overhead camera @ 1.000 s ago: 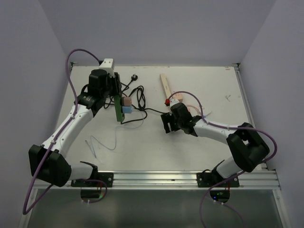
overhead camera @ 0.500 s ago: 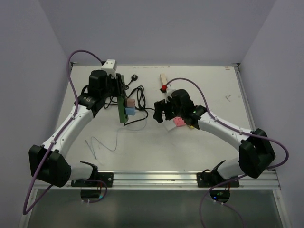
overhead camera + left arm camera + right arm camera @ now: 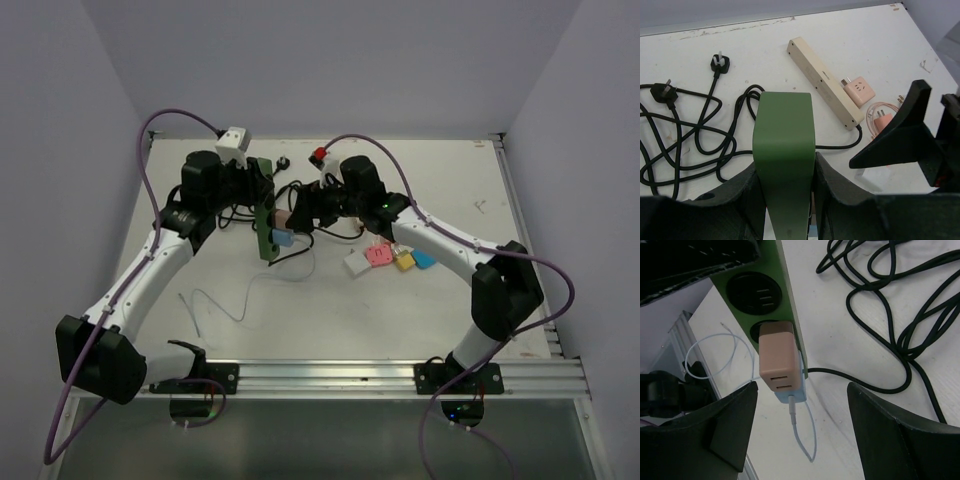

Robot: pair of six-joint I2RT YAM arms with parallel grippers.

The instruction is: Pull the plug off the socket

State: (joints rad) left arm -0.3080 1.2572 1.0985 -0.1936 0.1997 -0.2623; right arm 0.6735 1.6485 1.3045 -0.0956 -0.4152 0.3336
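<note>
The socket (image 3: pixel 266 212), a long dark green power strip, is held up off the table, with my left gripper (image 3: pixel 250 192) shut on its upper part. In the left wrist view the strip (image 3: pixel 784 145) fills the gap between the black fingers (image 3: pixel 840 192). A pink plug (image 3: pixel 777 356) and a light blue plug (image 3: pixel 796 393) sit side by side in the strip's lower outlets (image 3: pixel 751 291), and a thin white cable hangs from the blue one. My right gripper (image 3: pixel 802 432) is open just short of the two plugs, touching neither. From above, the right gripper (image 3: pixel 299 214) is beside the pink plug (image 3: pixel 284 218).
Tangled black cords (image 3: pixel 300 192) with loose plugs (image 3: pixel 718 63) lie behind the strip. A beige power strip (image 3: pixel 825 82) and a pink adapter (image 3: pixel 858 91) lie further right. Several small coloured adapters (image 3: pixel 378 254) lie under my right forearm. A thin white cable (image 3: pixel 215 300) trails on the near left.
My right arm has swung left and away from the table's middle to the plugs on the strip, uncovering the coloured adapters. My left arm has shifted the strip slightly right.
</note>
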